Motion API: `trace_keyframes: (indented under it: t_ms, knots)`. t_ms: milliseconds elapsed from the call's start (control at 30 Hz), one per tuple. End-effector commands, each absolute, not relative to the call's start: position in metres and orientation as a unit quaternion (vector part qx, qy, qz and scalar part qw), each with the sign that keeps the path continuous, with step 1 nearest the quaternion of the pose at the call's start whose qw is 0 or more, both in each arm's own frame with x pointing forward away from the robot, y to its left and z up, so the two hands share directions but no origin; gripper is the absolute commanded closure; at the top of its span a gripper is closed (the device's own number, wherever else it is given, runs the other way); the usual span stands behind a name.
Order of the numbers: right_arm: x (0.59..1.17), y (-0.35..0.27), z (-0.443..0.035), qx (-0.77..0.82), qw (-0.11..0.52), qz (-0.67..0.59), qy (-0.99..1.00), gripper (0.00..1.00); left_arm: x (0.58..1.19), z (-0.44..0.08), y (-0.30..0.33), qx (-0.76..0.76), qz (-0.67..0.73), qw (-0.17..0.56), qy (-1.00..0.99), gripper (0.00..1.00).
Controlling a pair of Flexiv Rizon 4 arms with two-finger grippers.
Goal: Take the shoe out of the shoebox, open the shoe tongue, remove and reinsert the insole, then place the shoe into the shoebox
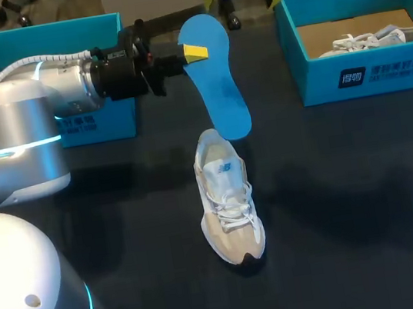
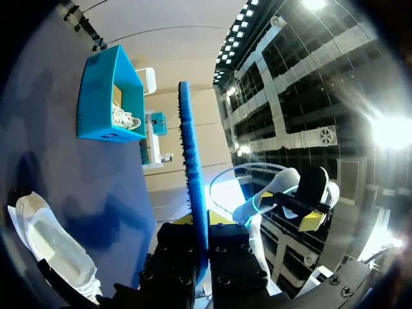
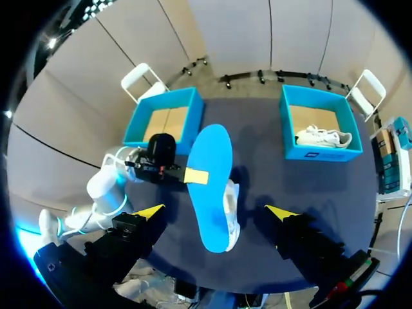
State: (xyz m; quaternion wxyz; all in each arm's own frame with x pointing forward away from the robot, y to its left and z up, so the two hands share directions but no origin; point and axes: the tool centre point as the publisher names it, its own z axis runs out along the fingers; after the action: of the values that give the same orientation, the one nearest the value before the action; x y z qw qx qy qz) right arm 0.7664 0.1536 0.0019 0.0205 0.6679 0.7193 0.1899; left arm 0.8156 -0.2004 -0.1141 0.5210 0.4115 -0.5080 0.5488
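- Left gripper (image 1: 191,52) is clamped on the blue insole (image 1: 224,90), one yellow tip lying flat against its upper face near the wider end; the left wrist view shows the insole edge-on, squeezed between the two fingers.
- Right gripper (image 3: 214,211) hangs high over the table (image 1: 335,182) with its yellow tips wide apart; in its own view the insole and shoe lie far below, between the tips.
- Nearest the robot, the white shoe (image 1: 230,205) stands upright on the dark table near the middle, with its toe toward the robot, its laces tied and its opening facing up.
- Just beyond, the insole is held in the air and slants from the left gripper down toward the shoe. In the head view its narrower end overlaps the shoe's heel end; whether the two touch cannot be told.
- From the right wrist view, the insole covers most of the shoe, leaving only one side showing.
- The left arm comes in from the left, its gripper reaching toward the middle, well above the shoe and behind it.
- At the far left stands the left box (image 1: 108,122), teal, with a bare cardboard floor.
- At the far right stands the right box (image 1: 365,72), also teal, with a white sneaker (image 1: 376,37) lying inside it.
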Motion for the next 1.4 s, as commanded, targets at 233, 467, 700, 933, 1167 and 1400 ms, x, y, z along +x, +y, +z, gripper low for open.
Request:
trace_keyframes:
  t_ms: [233, 467, 700, 933, 1167, 1400]
  knots:
    - [0.772, 0.169, -0.006, 0.68, 0.086, 0.101, 0.721, 0.0, 0.815, -0.114, -0.201, 0.413, 0.548, 0.52, -0.508, 1.0]
    - [0.768, 0.178, -0.015, 0.673, 0.073, 0.099, 0.729, 0.0, 0.815, -0.114, -0.201, 0.413, 0.548, 0.52, -0.508, 1.0]
    - [0.766, 0.188, -0.019, 0.666, 0.059, 0.1, 0.737, 0.0, 0.815, -0.114, -0.201, 0.413, 0.548, 0.52, -0.508, 1.0]
    - [0.767, 0.192, -0.02, 0.659, 0.053, 0.099, 0.744, 0.0, 0.815, -0.114, -0.201, 0.413, 0.548, 0.52, -0.508, 1.0]
    - [0.77, 0.194, -0.021, 0.654, 0.049, 0.097, 0.749, 0.0, 0.815, -0.114, -0.201, 0.413, 0.548, 0.52, -0.508, 1.0]
    - [0.769, 0.194, -0.024, 0.654, 0.03, 0.111, 0.748, 0.0, 0.815, -0.114, -0.201, 0.413, 0.548, 0.52, -0.508, 1.0]
